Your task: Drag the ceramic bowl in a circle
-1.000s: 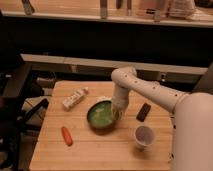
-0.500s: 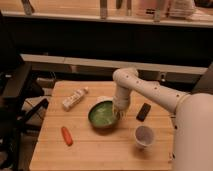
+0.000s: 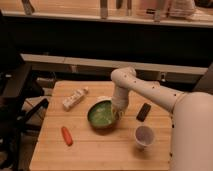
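Observation:
The ceramic bowl (image 3: 103, 115), round, shallow and glossy green with a dark rim, sits near the middle of the wooden table (image 3: 90, 150). My white arm reaches in from the right and bends down over the bowl's right rim. The gripper (image 3: 118, 112) is at that rim, its tip down against or inside the bowl's right edge.
A white packet (image 3: 74, 98) lies to the bowl's upper left. An orange carrot-like piece (image 3: 66, 135) lies at the front left. A small white cup (image 3: 144, 136) stands at the front right, and a black flat object (image 3: 143, 112) lies right of the arm.
The bowl and the gripper have not moved. The other objects have stayed put.

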{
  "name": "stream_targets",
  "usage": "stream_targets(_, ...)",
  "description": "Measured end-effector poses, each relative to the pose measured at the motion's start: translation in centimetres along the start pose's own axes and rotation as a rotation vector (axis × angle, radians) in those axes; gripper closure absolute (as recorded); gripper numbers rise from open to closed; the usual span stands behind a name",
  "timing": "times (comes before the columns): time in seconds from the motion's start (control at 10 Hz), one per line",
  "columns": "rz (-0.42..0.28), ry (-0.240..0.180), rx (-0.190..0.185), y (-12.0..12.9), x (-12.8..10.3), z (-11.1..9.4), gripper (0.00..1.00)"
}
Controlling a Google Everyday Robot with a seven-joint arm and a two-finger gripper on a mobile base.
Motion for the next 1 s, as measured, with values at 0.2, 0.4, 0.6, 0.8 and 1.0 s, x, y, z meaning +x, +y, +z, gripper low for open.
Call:
stream_targets(0.2,0.012,-0.002,-0.001,-0.05,-0.07,0.07,1.0)
stream_targets(0.4,0.028,-0.008,0.0,0.05,-0.04,0.01,1.0)
stream_targets(0.6,0.045,-0.015,-0.001,0.42,-0.01,0.07,1.0)
stream_targets(0.8,0.053,-0.019,-0.001,0.45,-0.07,0.16,1.0)
stream_targets(1.0,0.063,-0.022,-0.001,0.73,0.04,0.25,1.0)
